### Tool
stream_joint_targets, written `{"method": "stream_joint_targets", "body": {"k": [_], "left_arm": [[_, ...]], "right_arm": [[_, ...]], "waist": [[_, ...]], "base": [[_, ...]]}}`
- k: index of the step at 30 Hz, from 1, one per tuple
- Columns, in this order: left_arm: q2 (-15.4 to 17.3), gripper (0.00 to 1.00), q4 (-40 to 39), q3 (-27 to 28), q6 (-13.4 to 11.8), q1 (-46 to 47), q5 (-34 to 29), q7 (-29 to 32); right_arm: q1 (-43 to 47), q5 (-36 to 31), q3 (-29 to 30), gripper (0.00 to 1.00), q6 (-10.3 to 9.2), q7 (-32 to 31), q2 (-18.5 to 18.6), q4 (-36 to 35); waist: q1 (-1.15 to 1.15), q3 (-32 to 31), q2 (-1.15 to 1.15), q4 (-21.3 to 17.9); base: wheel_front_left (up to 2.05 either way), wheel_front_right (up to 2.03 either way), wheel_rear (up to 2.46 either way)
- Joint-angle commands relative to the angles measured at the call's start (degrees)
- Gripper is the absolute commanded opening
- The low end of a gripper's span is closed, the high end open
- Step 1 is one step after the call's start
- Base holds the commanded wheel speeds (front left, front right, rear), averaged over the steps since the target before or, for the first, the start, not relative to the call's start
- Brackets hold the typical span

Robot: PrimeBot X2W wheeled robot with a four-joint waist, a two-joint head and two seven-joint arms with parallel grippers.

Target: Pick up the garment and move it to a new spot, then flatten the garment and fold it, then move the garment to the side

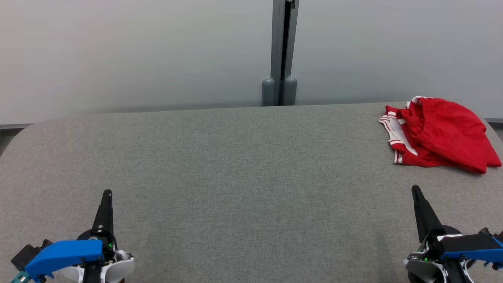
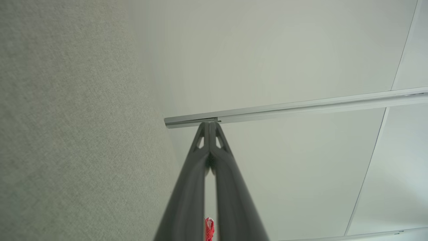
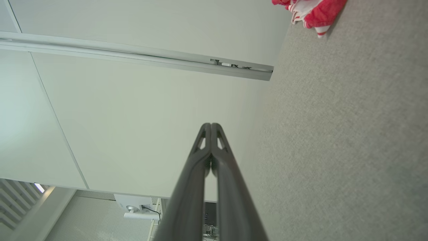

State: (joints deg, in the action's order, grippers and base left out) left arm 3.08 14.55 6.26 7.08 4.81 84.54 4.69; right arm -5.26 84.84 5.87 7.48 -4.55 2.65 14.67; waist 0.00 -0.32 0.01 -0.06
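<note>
Lying crumpled on grey table (image 1: 235, 177), red garment (image 1: 444, 133) (white trim)

A table (image 1: 235, 177) covered in grey, felt-like fabric spans the head view from left to right, and its far left corner is visibly rounded. A red garment (image 1: 440, 133) with white striped trim lies crumpled in a loose heap on the cover near the far right corner, close to both the far edge and the right edge. The striped trim faces the middle of the table, while the plain red bulk humps up toward the right edge. The grey cover lies flat and smooth, without wrinkles.
</note>
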Motion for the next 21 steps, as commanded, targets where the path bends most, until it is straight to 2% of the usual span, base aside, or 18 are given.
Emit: {"method": "stream_joint_targets", "body": {"k": [1, 21], "left_arm": [[-0.1, 0.00, -0.4, 0.0, 0.4, 0.9, 1.0, 0.3], [-0.3, 0.00, -0.6, 0.4, 0.7, 1.8, 7.9, 2.1]], "right_arm": [[-0.7, 1.0, 0.2, 0.00, 0.02, -0.5, 0.4, -0.4], [-1.4, 7.6, 0.8, 0.00, 0.02, -2.2, 0.4, -0.8]], "waist": [[0.00, 0.0, -0.01, 0.0], [0.00, 0.5, -0.01, 0.1]], "base": [[0.00, 0.00, 0.00], [0.00, 0.00, 0.00]]}}
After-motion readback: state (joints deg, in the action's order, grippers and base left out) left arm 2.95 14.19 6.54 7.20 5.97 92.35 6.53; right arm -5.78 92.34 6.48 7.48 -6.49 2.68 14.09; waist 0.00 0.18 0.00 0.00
